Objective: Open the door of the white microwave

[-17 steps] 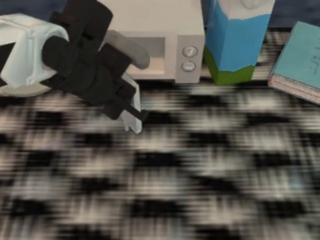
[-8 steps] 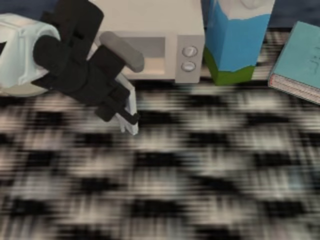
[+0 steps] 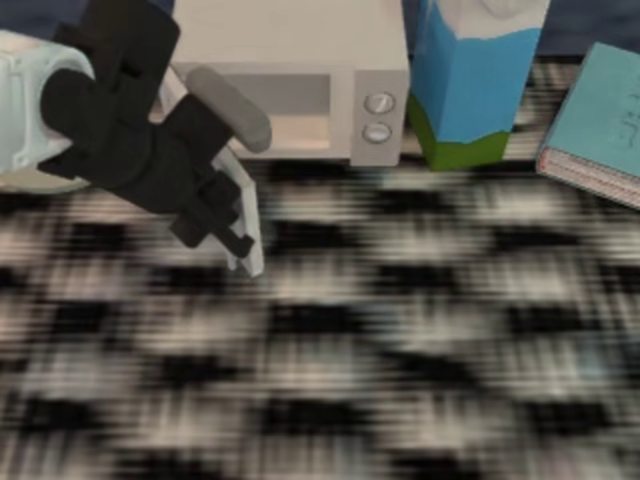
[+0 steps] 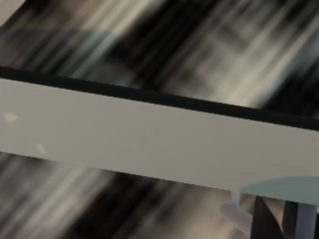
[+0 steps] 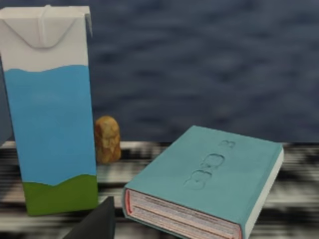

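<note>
The white microwave [image 3: 300, 40] stands at the back of the table, left of centre, with two grey knobs [image 3: 378, 117] on its front and its pale beige inside showing. Its door [image 3: 250, 255] stands swung out toward the table's front, seen edge-on as a white strip. My left gripper [image 3: 238, 242] is shut on the door's free edge, the black arm coming from the back left. In the left wrist view the door [image 4: 149, 139] crosses as a broad off-white band. My right gripper is outside the top view; only one dark fingertip [image 5: 97, 224] shows in the right wrist view.
A tall blue-white-green carton [image 3: 470, 70] stands right of the microwave. A teal book [image 3: 600, 125] lies at the back right. A small brown lump [image 5: 107, 139] sits behind the carton. A pale rounded object [image 3: 20, 90] sits at the far left behind my left arm.
My left gripper has moved leftward with the door's free edge, and the door has swung wider open, uncovering more of the microwave's inside.
</note>
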